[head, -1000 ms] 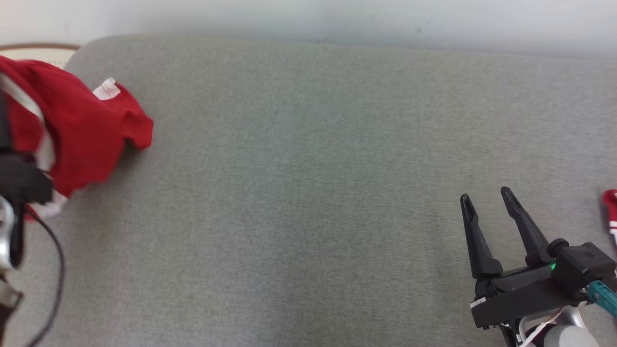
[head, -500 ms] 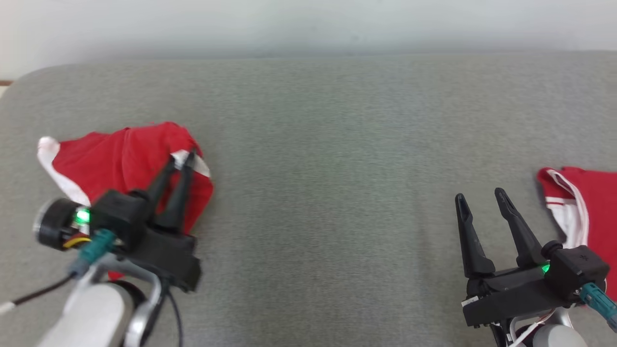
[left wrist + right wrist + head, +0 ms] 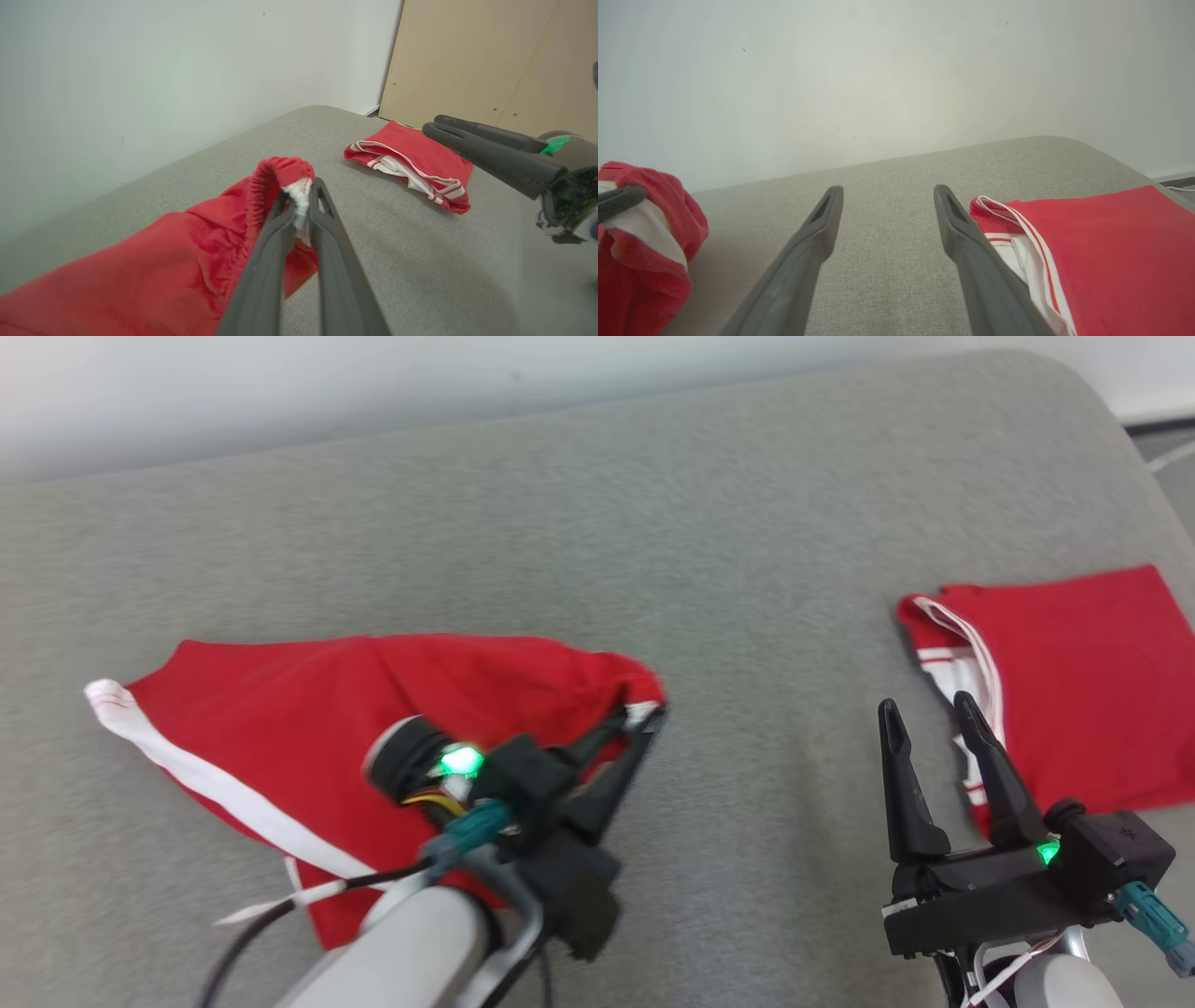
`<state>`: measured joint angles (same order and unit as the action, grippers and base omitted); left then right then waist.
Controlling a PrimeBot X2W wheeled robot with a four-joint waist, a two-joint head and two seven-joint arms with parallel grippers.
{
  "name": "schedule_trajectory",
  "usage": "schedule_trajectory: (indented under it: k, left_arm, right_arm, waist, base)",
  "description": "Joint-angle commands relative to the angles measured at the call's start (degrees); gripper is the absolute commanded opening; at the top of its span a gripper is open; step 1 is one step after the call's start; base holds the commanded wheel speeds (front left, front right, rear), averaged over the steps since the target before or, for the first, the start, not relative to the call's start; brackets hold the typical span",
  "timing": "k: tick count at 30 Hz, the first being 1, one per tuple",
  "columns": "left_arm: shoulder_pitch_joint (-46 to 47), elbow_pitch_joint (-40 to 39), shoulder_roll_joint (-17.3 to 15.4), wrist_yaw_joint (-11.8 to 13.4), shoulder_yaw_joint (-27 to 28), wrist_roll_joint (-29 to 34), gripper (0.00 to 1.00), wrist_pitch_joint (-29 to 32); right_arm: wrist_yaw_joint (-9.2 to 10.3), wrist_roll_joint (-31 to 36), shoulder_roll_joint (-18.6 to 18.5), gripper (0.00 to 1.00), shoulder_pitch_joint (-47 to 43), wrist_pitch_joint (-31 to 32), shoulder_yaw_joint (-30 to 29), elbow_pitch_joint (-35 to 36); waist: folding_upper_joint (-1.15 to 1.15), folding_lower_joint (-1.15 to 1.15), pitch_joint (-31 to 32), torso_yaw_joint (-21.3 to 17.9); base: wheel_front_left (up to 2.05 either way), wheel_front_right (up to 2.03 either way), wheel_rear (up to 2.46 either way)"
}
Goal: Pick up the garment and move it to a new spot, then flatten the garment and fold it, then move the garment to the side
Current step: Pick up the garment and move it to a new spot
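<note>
While the red fabric garment with a white side stripe (image 3: 280, 709) lay stretched over the left half of the grey upholstered cushion (image 3: 747, 523), my left fingers (image 3: 334, 261) were clenched on its gathered, white-lined edge, with that end raised a little. My right fingers (image 3: 901, 784) stood spread apart, grasping nothing, just beside a folded red-and-white garment (image 3: 1083, 681) near the cushion's right end.

Layout: grey fabric cushion (image 3: 653, 523) spans my field, with the pale wall (image 3: 280, 383) behind it. The red cloth garment with white stripe (image 3: 308, 709) lies on the cushion's left half. My left claw (image 3: 642, 714) is at its right end, tips clamped on the waistband. A folded red cloth garment (image 3: 1074, 681) lies far right. My right claw (image 3: 924, 707) stands just left of it, between both garments.
</note>
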<state>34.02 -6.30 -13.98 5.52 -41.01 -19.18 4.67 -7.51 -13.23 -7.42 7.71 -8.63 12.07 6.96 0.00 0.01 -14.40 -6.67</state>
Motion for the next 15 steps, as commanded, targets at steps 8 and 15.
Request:
schedule_trajectory:
  k: [8, 15]
  left_arm:
    - [7.93, 10.55, 7.69, -4.51, -5.17, 0.13, 0.00, -3.10]
    - [12.44, 21.76, 10.36, -5.33, -4.79, -2.66, 0.00, -7.59]
  right_arm:
    - [0.04, -1.12, 1.07, 1.00, 2.43, -2.57, 0.12, -2.13]
    - [0.04, -1.85, 1.56, 1.00, 3.30, -3.87, 0.63, -4.18]
  waist:
    - [0.00, -0.01, -6.82, -10.75]
    - [0.00, -0.01, -7.80, -13.16]
  base:
    - [0.00, 0.00, 0.00]
    - [0.00, 0.00, 0.00]
